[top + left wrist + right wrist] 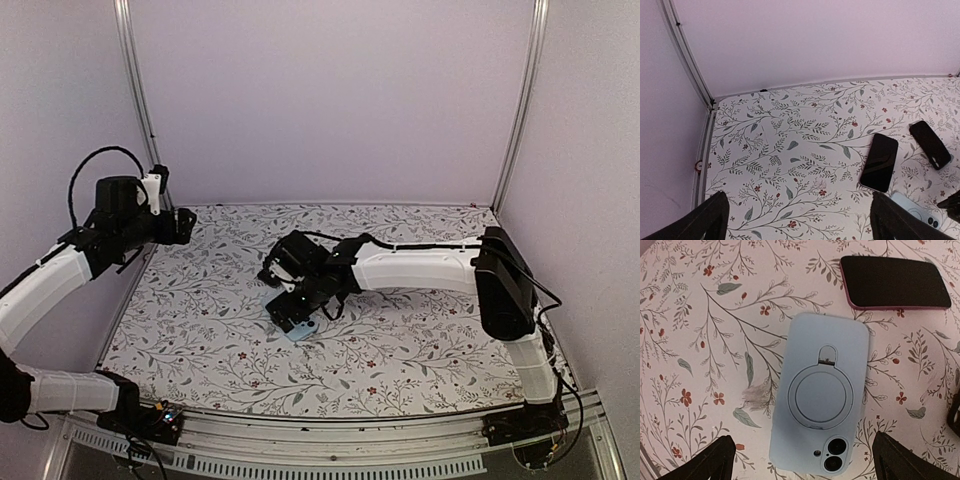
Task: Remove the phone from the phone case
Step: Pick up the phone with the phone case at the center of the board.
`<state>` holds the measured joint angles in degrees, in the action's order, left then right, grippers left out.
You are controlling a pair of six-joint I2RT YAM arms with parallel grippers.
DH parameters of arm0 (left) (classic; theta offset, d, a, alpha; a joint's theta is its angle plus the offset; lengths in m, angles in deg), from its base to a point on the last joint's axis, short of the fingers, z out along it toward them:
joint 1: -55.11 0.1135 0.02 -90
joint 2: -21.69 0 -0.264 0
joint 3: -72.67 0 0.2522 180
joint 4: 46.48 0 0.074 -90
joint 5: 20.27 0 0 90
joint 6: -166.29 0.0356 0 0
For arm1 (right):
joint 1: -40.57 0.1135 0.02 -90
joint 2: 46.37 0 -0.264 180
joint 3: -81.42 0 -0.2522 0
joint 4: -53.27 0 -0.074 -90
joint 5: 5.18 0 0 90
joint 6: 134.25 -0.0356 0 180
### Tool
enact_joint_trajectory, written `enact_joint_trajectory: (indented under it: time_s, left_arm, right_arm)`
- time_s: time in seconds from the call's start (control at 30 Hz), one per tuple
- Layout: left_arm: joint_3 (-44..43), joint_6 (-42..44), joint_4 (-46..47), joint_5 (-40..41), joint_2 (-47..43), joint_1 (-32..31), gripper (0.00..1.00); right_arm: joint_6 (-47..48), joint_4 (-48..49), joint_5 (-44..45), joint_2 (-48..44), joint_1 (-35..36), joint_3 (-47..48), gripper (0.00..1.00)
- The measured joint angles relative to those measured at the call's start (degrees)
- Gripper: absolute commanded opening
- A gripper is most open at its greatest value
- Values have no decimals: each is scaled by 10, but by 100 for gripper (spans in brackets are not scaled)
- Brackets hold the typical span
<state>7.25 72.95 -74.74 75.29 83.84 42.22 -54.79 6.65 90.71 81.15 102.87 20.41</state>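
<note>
Cased phone (820, 400): laid flat on the worktop (200, 320), near its middle, under the right gripper (292, 318).
Second phone (879, 161): laid near the cased phone, not touching.
Third phone (930, 144): laid just beside the second phone, apart.

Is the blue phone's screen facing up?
No, the blue phone lies face down, with its ring stand and camera lenses showing on top.

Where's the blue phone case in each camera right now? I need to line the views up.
Top external: the blue phone case lies near the middle of the floral table cover, mostly hidden under the right hand.
Left wrist: bottom right corner, cut by the frame.
Right wrist: centre, back up, lenses toward the bottom edge.
Shared landmark: the floral table cover; both wrist views also show a dark phone beside the case.
</note>
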Motion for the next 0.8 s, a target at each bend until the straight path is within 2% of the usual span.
enact_joint_trajectory:
  time_s: [0.4, 0.67, 0.8]
  left_arm:
    - [10, 25, 4, 5, -40, 0, 98]
    - [10, 28, 4, 5, -40, 0, 96]
    - [11, 28, 4, 3, -40, 0, 96]
  right_arm:
    - [-10, -65, 5, 96, -1, 70, 99]
    - [-19, -67, 18, 107, -1, 78, 99]
    - [-23, -65, 21, 111, 0, 82, 92]
